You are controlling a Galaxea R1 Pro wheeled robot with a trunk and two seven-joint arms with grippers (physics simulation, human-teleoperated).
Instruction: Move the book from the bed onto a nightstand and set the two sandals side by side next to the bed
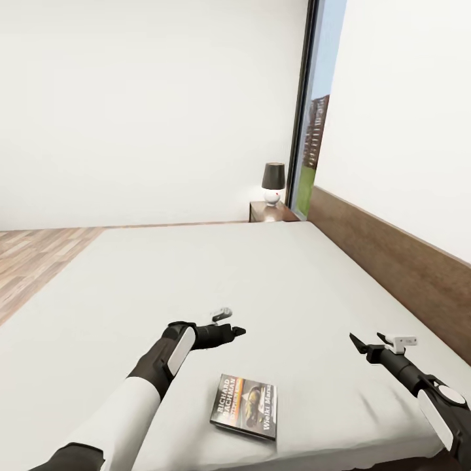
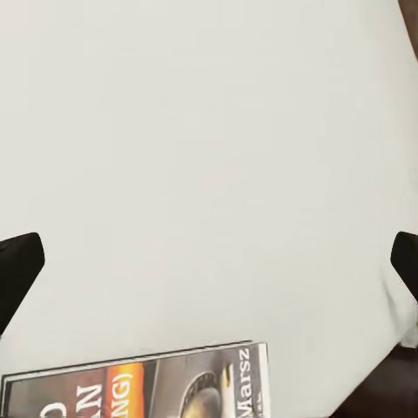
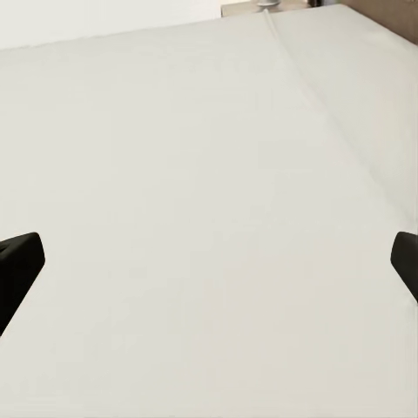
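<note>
The book [image 1: 245, 405], a thin dark paperback with white lettering and an orange band, lies flat on the bed [image 1: 261, 275] near its front edge. My left gripper [image 1: 235, 331] hovers open over the mattress just beyond the book. In the left wrist view, the book [image 2: 148, 390] lies close to the spread fingertips [image 2: 19, 261], with nothing between them. To the right of the book, my right gripper [image 1: 358, 343] is also open over bare mattress [image 3: 192, 192]. The nightstand [image 1: 269, 211] stands at the bed's far corner. The sandals are out of view.
A black-shaded lamp [image 1: 273, 182] sits on the nightstand. The brown headboard [image 1: 399, 265] runs along the bed's right side below a white wall. A tall dark-framed window [image 1: 315, 124] rises behind the nightstand. Wood-plank floor [image 1: 39, 255] lies to the bed's left.
</note>
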